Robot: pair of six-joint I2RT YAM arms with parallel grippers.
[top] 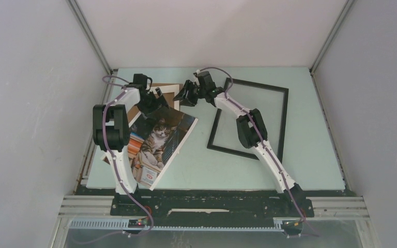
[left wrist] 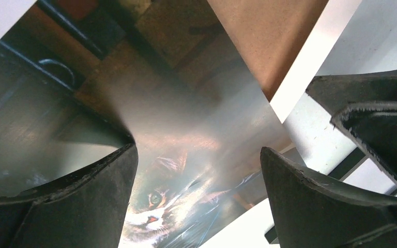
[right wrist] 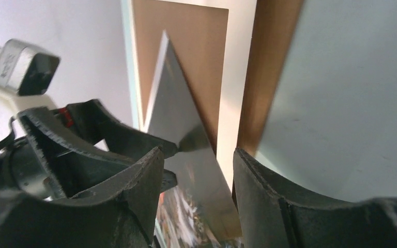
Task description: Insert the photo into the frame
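Note:
The photo [top: 161, 138], a glossy cat print, lies tilted at the left of the table, partly over a brown cardboard board [top: 157, 88] and a white mat sheet [top: 171, 90]. The black frame [top: 285, 116] lies flat to its right, apart from it. My left gripper [top: 156, 101] is open low over the photo's far corner; the wrist view shows the photo [left wrist: 186, 144] between its spread fingers [left wrist: 93, 196]. My right gripper [top: 187, 97] is open just right of that corner. In its wrist view the photo [right wrist: 186, 129] runs between its fingers [right wrist: 269, 196].
The cardboard [right wrist: 186, 46] and white mat [right wrist: 236, 77] lie partly under the photo's far end. The left gripper's fingers [right wrist: 103, 134] crowd the right wrist view, and the right gripper's body [left wrist: 377, 119] is close by in the left wrist view. The right arm [top: 250, 129] crosses the frame's left side.

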